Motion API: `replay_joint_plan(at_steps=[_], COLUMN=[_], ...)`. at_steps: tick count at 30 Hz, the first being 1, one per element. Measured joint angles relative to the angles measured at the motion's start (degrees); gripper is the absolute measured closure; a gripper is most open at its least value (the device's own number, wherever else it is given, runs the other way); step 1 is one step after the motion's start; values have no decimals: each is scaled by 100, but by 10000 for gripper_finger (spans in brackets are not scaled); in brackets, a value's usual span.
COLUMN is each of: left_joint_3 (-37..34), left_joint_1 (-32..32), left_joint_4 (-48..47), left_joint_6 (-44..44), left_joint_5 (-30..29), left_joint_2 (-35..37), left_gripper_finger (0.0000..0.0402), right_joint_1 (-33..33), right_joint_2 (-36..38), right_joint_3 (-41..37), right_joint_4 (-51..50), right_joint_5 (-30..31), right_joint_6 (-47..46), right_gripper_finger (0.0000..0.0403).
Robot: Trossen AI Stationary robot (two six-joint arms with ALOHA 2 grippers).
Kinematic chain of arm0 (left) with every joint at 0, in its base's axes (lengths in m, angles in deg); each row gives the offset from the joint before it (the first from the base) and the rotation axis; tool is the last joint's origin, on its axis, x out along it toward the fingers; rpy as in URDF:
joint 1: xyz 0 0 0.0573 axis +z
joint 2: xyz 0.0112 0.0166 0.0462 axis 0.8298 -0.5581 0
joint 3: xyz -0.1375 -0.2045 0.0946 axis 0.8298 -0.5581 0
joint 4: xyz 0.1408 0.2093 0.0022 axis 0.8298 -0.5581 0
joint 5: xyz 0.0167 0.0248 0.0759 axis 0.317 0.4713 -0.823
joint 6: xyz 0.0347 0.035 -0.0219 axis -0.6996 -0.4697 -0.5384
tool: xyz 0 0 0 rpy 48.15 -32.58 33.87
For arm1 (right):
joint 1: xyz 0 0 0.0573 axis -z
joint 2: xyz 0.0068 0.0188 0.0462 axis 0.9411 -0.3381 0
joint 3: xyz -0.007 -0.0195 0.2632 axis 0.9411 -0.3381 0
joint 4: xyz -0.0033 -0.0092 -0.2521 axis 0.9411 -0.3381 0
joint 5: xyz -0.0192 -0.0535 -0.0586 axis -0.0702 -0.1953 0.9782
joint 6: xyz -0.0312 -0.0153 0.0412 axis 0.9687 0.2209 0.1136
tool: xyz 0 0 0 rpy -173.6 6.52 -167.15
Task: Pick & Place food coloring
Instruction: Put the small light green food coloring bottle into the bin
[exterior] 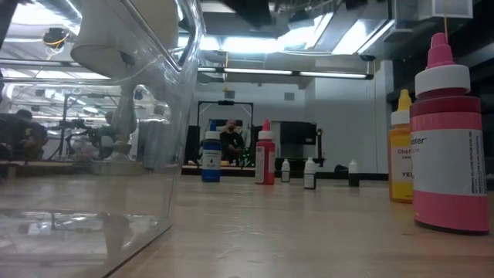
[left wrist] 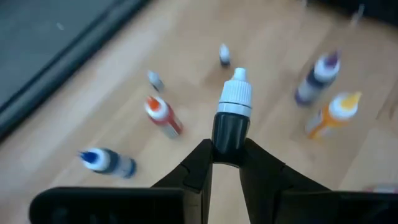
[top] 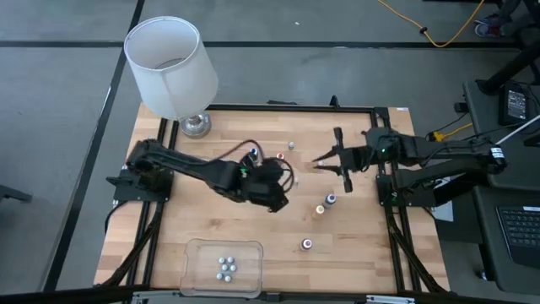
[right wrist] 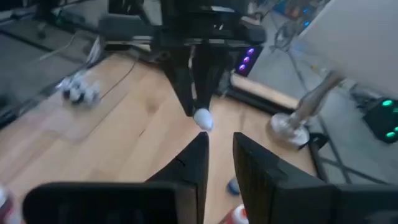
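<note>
In the left wrist view my left gripper (left wrist: 227,149) is shut on a tiny dark food coloring bottle (left wrist: 230,127) with a pale ribbed cap. In the high view this gripper (top: 276,196) hovers over the table's middle. Other bottles stand on the wood on their bases: blue (top: 253,154), red (top: 280,157), purple (top: 330,200), orange (top: 320,209) and pink (top: 307,245). My right gripper (top: 321,160) hangs right of the middle, pointing left. Its fingers (right wrist: 221,140) are open by a narrow gap, with nothing between them. My left gripper pinches the bottle's dark body (left wrist: 229,146) between its two fingers, below the pale cap (left wrist: 235,99). The fingers lie along the bottle and come from above, pointing down. In the right wrist view the cap (right wrist: 202,119) points down from the fingers, and the bottle is lifted clear of the table.
A clear tray (top: 194,253) holding several small white-capped food coloring bottles sits at the near edge. A white-shaded lamp (top: 173,67) stands on its metal base (top: 196,125) at the far left corner. A black frame (top: 287,107) borders the wooden top. In the low view, the tray's wall (exterior: 154,116) fills the left.
</note>
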Motion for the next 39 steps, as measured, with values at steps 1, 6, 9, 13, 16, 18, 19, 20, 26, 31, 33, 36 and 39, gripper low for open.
replay_joint_plan(at_steps=[1,6,9,13,16,18,19,20,26,31,33,36,39], left_joint_3=[2,4,4,4,4,4,4,4,7,9,9,9,11], left_joint_1=[-30,-150,-196,-250,-292,-340,-366,-390,-461,-487,-492,-489,-487], left_joint_4=[-5,-15,-15,-9,-1,8,21,31,44,57,94,209,397], left_joint_6=[16,-43,-162,-270,-275,-343,-403,-441,-603,-681,-682,-763,-978], left_joint_5=[-135,-500,-643,-638,-693,-783,-786,-784,-773,-773,-773,-816,-883], left_joint_2=[98,309,331,332,332,332,332,332,332,332,332,332,334], left_gripper_finger=[342,342,342,342,342,343,343,343,343,343,343,343,343], right_joint_1=[13,42,37,37,37,37,37,37,35,35,31,33,-12], right_joint_2=[-67,-555,-877,-1307,-1538,-1664,-1720,-1772,-1944,-1974,-1974,-1974,-1993], right_joint_3=[141,721,933,1124,1144,1148,1148,1148,1150,1150,1150,1150,1150], right_joint_4=[-21,-43,1,89,72,110,135,181,726,799,783,781,764], right_joint_5=[0,-134,-311,-438,-443,-445,-445,-446,-598,-611,-646,-851,-896], right_joint_6=[-11,-548,-713,-881,-904,-907,-931,-1011,-1303,-1521,-1606,-1663,-1682], right_gripper_finger=[316,237,180,129,116,116,117,119,131,140,144,150,158])
